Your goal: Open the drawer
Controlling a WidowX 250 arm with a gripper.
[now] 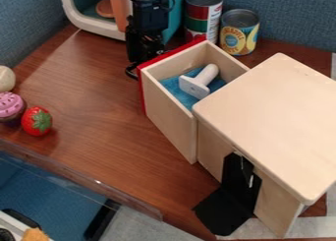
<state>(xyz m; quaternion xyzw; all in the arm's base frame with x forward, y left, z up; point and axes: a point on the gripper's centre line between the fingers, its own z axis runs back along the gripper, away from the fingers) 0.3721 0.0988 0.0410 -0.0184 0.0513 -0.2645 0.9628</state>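
One clear plastic strip (pixel 85 186) runs along the near left edge of the desk (pixel 98 107), with blue fabric (pixel 46 183) lower down beyond that edge. Near right of it, you have a black piece (pixel 226 210), one part upright against the side of the wooden cabinet (pixel 275 117), the other angled out toward the near left.

The cabinet takes up the right side, its pale top flat and rounded at the corners.

Your drawer (pixel 169 118) is open: it stands out from the cabinet toward the far left, red front outermost. You can see down into it: a blue lining, and on that a white T-shaped object (pixel 201 81), handle pointing far right.

Left side of the desk: a red strawberry (pixel 37 121) with a green top, a pink-topped cupcake (pixel 11 107) just beside it, and a pale round item (pixel 5 78) at the left edge, slightly farther.

Your end effector (pixel 142 63) hangs down at the drawer's red front, near its far left corner. You cannot tell from here whether it is apart or together.

Farther back, a red-labelled can (pixel 203 16) and a yellow-labelled can (pixel 240 32) stand upright, side by side. Far left of them sits a white and teal toy oven (pixel 89 24), partly behind the arm.
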